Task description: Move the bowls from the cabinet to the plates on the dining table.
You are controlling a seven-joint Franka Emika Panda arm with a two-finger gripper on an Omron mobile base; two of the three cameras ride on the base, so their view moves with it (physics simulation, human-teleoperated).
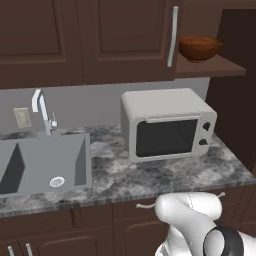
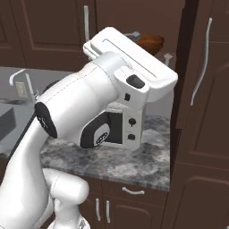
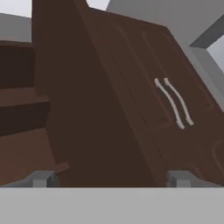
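A glossy reddish-brown bowl (image 1: 200,48) stands on the open shelf of the dark brown wall cabinet (image 1: 100,40), above and to the right of the microwave. In the right base view my raised white hand covers most of the bowl (image 2: 151,43), and only its top shows behind it. My gripper (image 3: 111,178) is open, its two tips far apart with nothing between them. It points at the side panel of the tall cabinet, with bare shelves (image 3: 22,103) to the left. The plates and the dining table are out of view.
A white microwave (image 1: 167,125) sits on the grey marble sink counter (image 1: 150,175). The sink (image 1: 42,165) and its tap (image 1: 41,107) are on the left. A closed cabinet door with a silver bar handle (image 1: 172,36) hangs beside the bowl. A tall dark cabinet (image 2: 203,112) stands at the right.
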